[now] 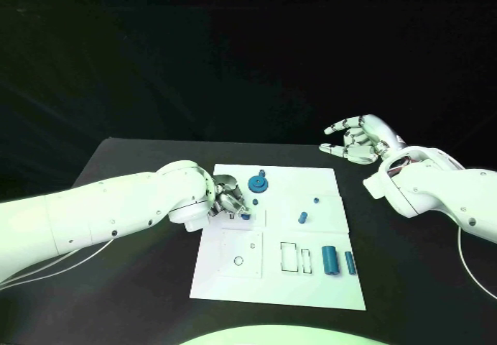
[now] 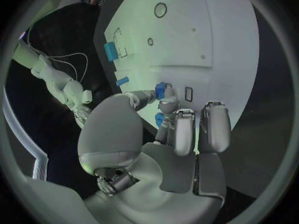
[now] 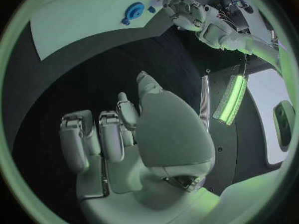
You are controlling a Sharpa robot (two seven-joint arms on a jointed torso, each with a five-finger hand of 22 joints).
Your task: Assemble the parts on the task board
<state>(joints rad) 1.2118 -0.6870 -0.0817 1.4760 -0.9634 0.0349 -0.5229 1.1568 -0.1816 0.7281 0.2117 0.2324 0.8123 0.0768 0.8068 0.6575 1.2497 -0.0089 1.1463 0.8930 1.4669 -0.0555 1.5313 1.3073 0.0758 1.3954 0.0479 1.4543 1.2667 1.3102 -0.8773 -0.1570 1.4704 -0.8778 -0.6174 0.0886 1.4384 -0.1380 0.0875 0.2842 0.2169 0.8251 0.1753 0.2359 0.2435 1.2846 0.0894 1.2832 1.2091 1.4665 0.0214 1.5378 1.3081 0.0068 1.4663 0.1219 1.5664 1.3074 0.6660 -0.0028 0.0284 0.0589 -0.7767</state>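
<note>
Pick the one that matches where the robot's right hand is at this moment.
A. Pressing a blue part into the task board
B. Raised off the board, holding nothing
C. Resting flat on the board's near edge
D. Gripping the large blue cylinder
B: the right hand hangs beyond the far right corner of the task board, fingers apart and holding nothing.

We see the right hand (image 3: pixel 134 149) empty, fingers apart, over black table (image 3: pixel 124 64). Task board (image 3: pixel 81 10) carries a blue round part (image 3: pixel 133 10); left hand (image 3: pixel 182 7) beside it.
</note>
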